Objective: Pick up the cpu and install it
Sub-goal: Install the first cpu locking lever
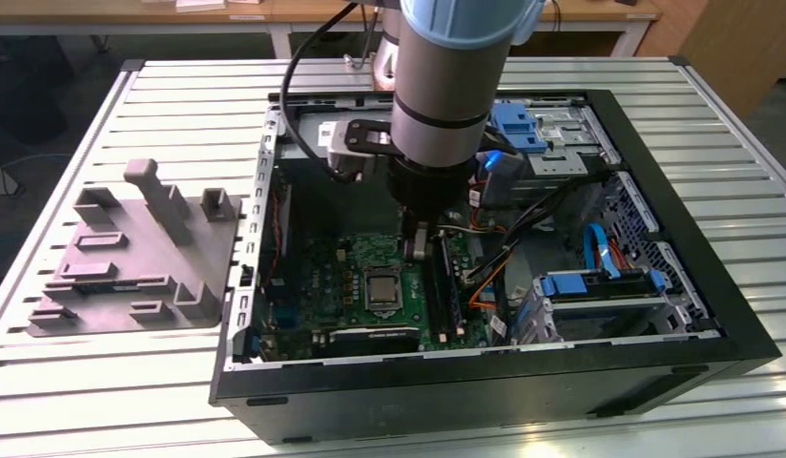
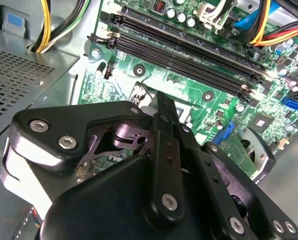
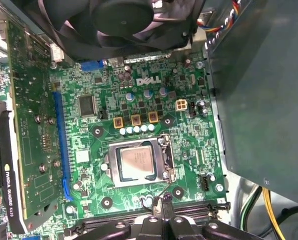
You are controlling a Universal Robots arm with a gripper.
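Note:
The cpu (image 1: 382,286), a small square chip with a pale silver top, lies flat in the metal-framed socket (image 3: 110,165) on the green motherboard (image 1: 336,277) inside the open computer case. In the first wrist view the cpu (image 3: 136,162) sits squarely within the socket frame. My gripper (image 1: 420,250) hangs just above the board beside the socket, close to the black memory slots (image 2: 188,55). Its fingers (image 3: 161,206) are pressed together and hold nothing, shut in both wrist views, with the gripper (image 2: 161,102) tip a short way from the socket's edge.
The black case wall (image 1: 698,239) surrounds the board. A black fan (image 3: 124,20), a graphics card (image 3: 9,165), blue drive brackets (image 1: 597,281) and loose cables (image 1: 521,239) crowd the inside. A grey moulded tray (image 1: 138,258) lies on the slatted table at the exterior view's left.

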